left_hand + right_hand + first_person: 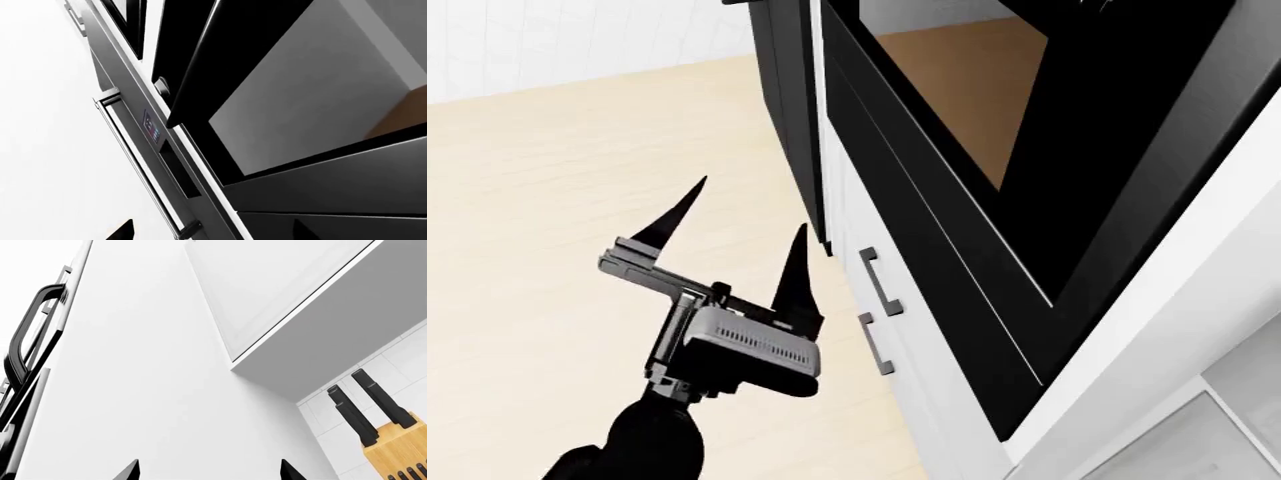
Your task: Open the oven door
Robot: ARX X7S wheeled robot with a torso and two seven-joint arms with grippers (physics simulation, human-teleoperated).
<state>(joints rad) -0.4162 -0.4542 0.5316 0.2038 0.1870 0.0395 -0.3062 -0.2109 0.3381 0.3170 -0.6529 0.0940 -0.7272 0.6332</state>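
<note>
**Ana:** At the right of the head view, where is the oven door (1054,200) exactly?

**Ben:** I can't make it out there; the upper right is black cabinetry around an open gap, with a brown wooden surface showing through. The cabinetry stands to the right of the left gripper (751,205). In the left wrist view, one edge of the door (300,100) seems to stand off from the steel frame, but I judge it is still shut.

**Ana:** And the tools?

**Ben:** The left gripper has its fingers spread wide and holds nothing. It is near the door but apart from it. The right gripper (210,470) is also spread and empty, and it faces a white wall near a knife block (393,450).

**Ana:** Where should it take hold?

**Ben:** I think on the silver bar (133,165), near its middle, although I cannot tell for sure that this bar belongs to this door. Such a door is probably heavy and stiff on its hinge. The glass is smooth and gives no grip, so hooking the bar is safer than pushing the panel.
</note>
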